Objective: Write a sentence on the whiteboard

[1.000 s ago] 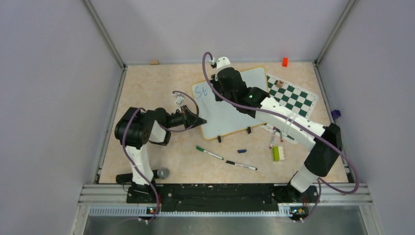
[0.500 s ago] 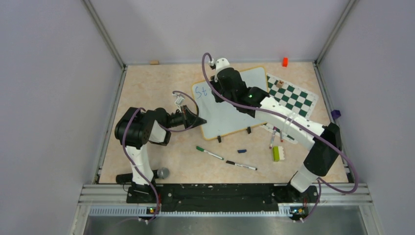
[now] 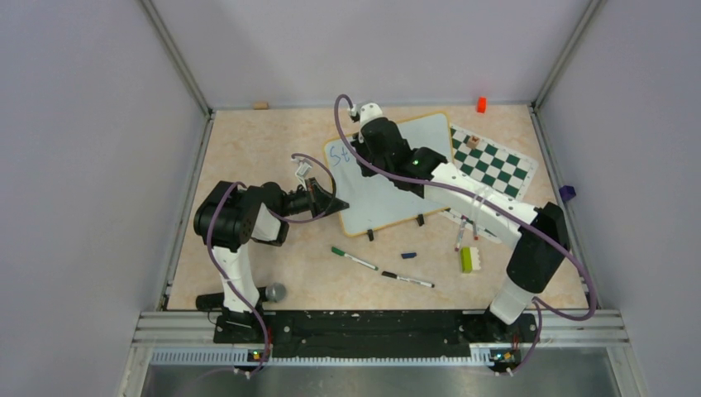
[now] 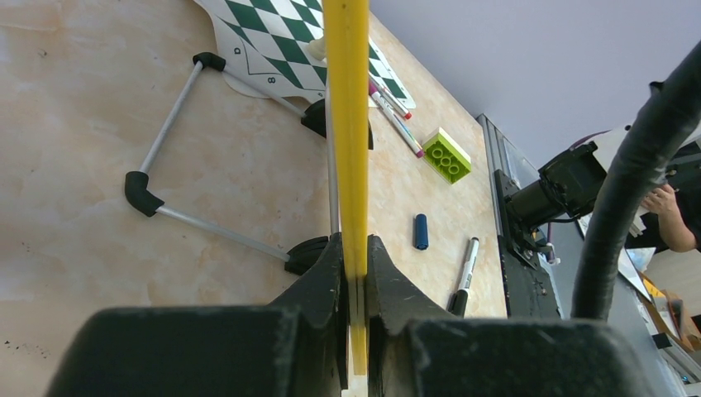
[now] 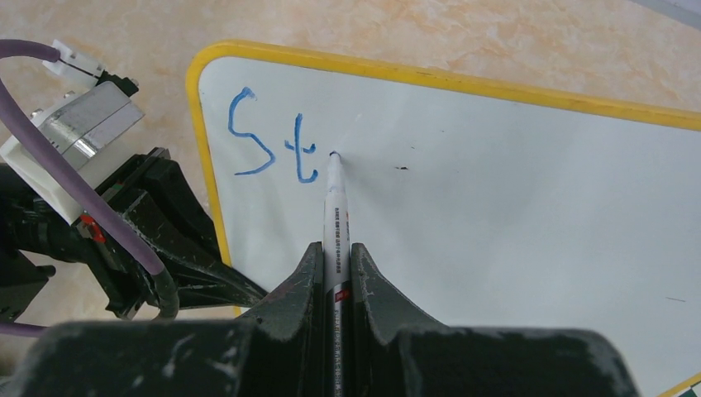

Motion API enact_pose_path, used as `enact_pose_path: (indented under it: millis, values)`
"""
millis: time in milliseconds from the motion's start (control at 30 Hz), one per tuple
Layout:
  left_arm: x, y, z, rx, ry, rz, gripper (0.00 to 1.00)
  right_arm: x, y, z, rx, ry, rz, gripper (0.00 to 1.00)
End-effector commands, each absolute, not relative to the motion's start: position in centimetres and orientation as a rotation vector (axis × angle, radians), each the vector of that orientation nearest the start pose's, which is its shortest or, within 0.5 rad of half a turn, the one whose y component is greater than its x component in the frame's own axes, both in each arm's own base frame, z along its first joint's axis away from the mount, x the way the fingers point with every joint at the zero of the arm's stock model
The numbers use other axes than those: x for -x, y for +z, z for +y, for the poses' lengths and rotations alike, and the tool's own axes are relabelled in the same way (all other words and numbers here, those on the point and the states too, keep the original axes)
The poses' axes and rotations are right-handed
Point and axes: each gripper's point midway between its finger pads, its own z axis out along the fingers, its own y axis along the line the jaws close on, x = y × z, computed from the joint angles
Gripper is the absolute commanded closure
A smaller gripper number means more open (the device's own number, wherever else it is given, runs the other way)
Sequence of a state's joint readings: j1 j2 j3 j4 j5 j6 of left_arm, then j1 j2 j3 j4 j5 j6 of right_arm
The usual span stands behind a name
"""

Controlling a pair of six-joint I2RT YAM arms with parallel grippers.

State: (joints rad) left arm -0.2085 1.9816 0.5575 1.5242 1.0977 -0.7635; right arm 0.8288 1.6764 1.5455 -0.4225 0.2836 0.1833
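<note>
The whiteboard (image 3: 388, 186) with its yellow rim stands tilted on black clip feet in mid-table. It also shows in the right wrist view (image 5: 512, 207). Blue writing (image 5: 273, 145) reads "St" at its top left corner. My right gripper (image 5: 335, 252) is shut on a white marker (image 5: 336, 215) whose tip touches the board just right of the "t". My left gripper (image 4: 354, 248) is shut on the board's yellow rim (image 4: 347, 124) at its left edge, seen edge-on; in the top view the left gripper (image 3: 337, 203) is at the board's lower left corner.
A green-and-white chessboard (image 3: 488, 161) lies right of the whiteboard. Two markers (image 3: 354, 258) (image 3: 407, 279), a blue cap (image 3: 407, 255) and a green brick (image 3: 466, 259) lie in front. More pens (image 3: 460, 236) lie by the chessboard. An orange block (image 3: 480, 104) sits at the back.
My right gripper with the marker has come down a little at the board's top left area. The left arm and the board have not moved.
</note>
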Motion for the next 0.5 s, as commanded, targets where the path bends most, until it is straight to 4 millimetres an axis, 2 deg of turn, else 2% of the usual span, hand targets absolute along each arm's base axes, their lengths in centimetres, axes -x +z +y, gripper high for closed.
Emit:
enact_pose_path:
  millis: [0,133,467]
  values:
    - [-29.5,11.3,-24.5,-0.725,-1.508,1.543,1.00,-36.8,25.5,33.0,0.485,0.295,2.021,1.00]
    - [-29.5,11.3,-24.5,-0.725,-1.510,1.544,1.00,-37.0,25.0,32.7,0.486,0.265,2.033,1.00]
    - [-29.4,11.2,-24.5,-0.725,-1.510,1.546,1.00,-37.6,25.4,31.7,0.440,0.230,2.031,1.00]
